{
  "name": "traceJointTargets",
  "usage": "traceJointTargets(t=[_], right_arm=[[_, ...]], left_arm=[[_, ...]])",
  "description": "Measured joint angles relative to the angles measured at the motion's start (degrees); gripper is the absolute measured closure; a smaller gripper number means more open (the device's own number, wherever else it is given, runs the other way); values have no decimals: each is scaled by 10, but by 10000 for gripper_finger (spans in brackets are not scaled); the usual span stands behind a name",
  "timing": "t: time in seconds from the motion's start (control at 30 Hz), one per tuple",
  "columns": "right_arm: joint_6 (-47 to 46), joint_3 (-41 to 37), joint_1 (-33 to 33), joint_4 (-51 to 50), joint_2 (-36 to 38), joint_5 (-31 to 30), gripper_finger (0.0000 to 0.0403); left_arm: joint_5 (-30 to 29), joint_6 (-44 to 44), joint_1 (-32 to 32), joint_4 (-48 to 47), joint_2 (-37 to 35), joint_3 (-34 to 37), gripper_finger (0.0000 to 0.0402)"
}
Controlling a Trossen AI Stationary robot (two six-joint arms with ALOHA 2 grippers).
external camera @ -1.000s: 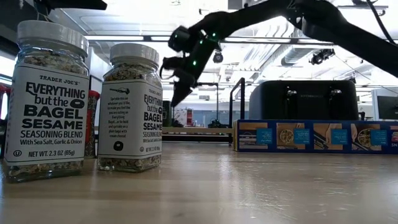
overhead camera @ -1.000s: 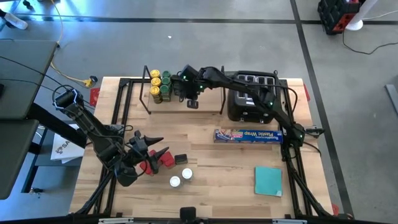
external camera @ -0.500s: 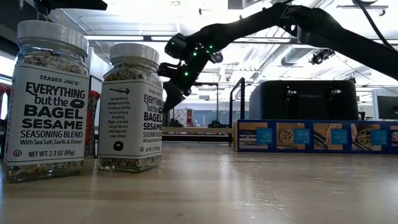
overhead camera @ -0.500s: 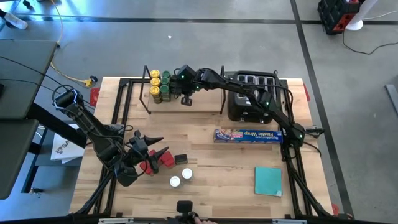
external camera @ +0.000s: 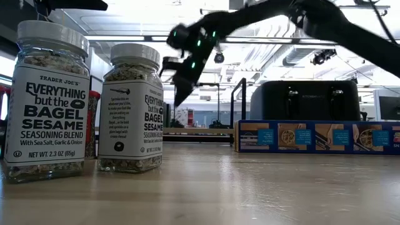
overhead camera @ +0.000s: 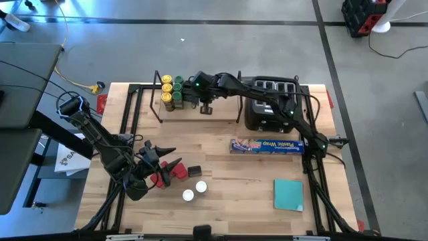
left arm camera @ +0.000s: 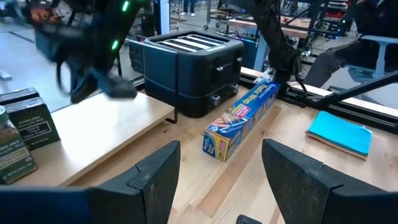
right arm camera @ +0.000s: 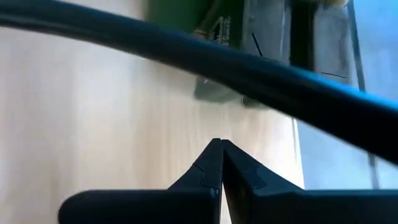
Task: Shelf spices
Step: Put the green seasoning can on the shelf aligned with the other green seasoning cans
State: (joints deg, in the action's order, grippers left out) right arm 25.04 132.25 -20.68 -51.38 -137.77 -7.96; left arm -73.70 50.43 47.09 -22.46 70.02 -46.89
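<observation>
Right gripper point(overhead camera: 204, 107): shut, empty, upper centre over shelf point(overhead camera: 227, 115), beside shelved jars point(overhead camera: 171, 92). Left gripper point(overhead camera: 164, 164): open, empty, over red tins point(overhead camera: 170, 174), likely next pick.

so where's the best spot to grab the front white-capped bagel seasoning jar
Take the front white-capped jar by its flat side walls just under the cap, coming straight down from above. It stands upright with open tabletop in front; its twin sits close by, so probably set the fingers across the sides facing away from it.
</observation>
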Motion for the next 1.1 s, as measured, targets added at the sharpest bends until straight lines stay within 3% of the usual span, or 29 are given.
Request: traceJointTargets(t=[0.1,0.27,0.47,0.57,0.63,0.77,0.97,1.1], right_arm=[[23,0,21,-73,42,9,403],[43,1,74,-181,86,110,403],[43,0,168,-239,115,146,403],[84,-15,207,-254,122,260,403],[93,-65,229,-240,137,318,403],[42,-251,262,-104,209,268,403],[-73,-600,279,216,399,215,403],[-144,-765,273,443,481,210,403]], left_arm=[[8,0,3,0,0,0,181],[8,7,25,1,18,0,181],[-10,50,54,4,68,0,181],[-16,74,63,5,93,0,181],[-23,88,66,5,108,0,181],[-33,113,71,5,126,0,181],[-37,135,74,16,131,0,181],[-56,135,71,27,131,0,181]])
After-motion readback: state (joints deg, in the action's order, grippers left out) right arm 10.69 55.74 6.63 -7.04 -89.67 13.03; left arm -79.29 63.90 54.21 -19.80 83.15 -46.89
